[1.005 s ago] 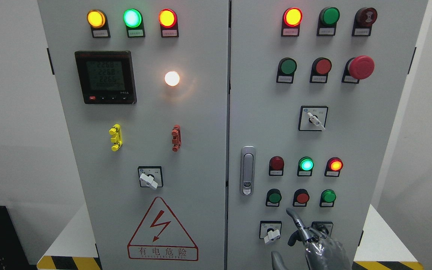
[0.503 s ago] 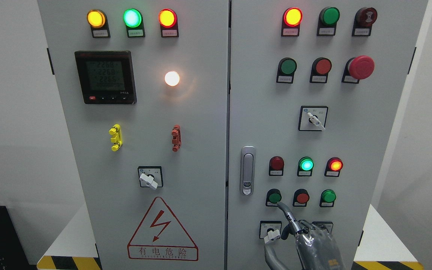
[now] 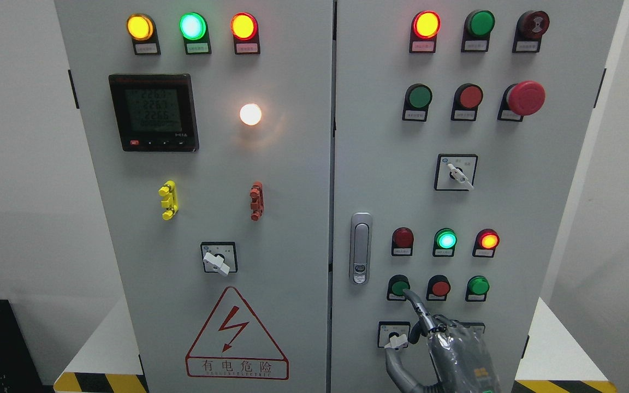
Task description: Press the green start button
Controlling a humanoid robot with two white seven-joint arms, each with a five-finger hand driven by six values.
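Low on the cabinet's right door (image 3: 511,207), near its bottom edge, the right hand (image 3: 448,349) rises from the lower frame edge right of the middle. Its index finger (image 3: 417,307) is stretched up and to the left while the other fingers curl in, holding nothing — the fingertip sits at the lower right rim of the green start button (image 3: 399,286), touching it or very nearly so; actual contact cannot be told. That button is the leftmost of a row of three near the door's lower left, with a red button (image 3: 440,287) just beside it and another green button (image 3: 478,285) at the row's right end. Above the row stand three indicator lamps, the middle green lamp (image 3: 446,239) lit. Just below the finger, a rotary selector switch (image 3: 395,334) lies close to the thumb side of the hand, leaving little free panel between them. To the left, the door handle (image 3: 361,248) stands near the door's inner edge, apart from the hand. Bare grey panel opens up above the lamps — toward another selector switch (image 3: 456,172) higher on the door. No left hand shows.
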